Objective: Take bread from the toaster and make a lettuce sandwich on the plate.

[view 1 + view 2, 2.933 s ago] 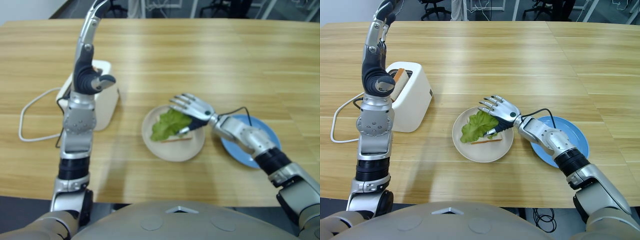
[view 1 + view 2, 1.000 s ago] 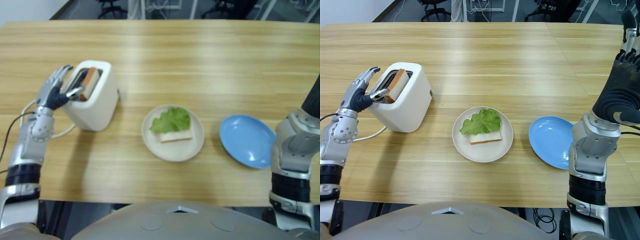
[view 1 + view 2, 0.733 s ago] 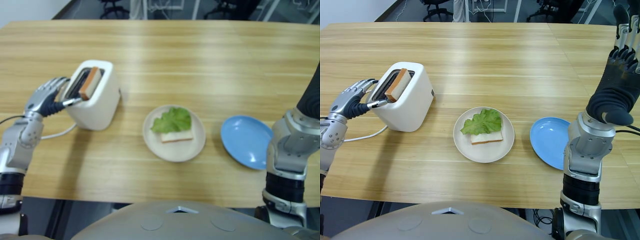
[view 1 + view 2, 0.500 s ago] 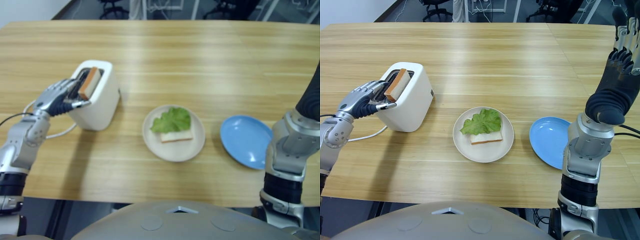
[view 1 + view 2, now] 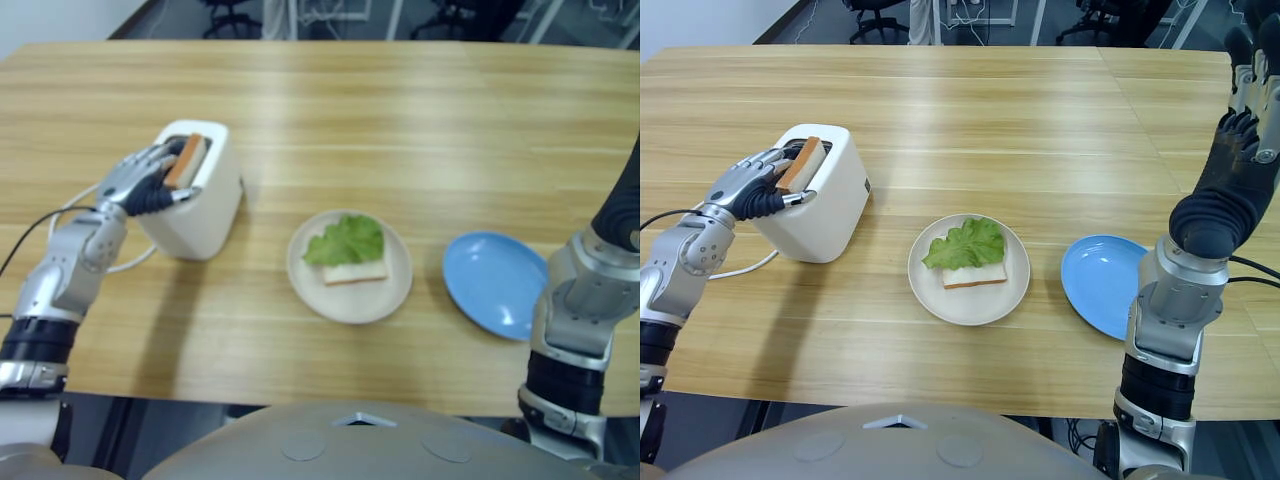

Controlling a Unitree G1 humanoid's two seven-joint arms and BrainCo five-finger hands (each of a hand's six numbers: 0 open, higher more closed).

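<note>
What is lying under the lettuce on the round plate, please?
A bread slice, its near edge showing below the lettuce on the plate. The leaf covers the rest, so anything between them cannot be seen.

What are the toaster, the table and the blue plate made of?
The toaster looks like smooth white plastic, matte with rounded corners; it could be painted metal. The table is wood or a wood-look top, with light grain stripes and a soft shine. The blue plate is probably plastic or glazed ceramic: even colour, slightly glossy.
</note>
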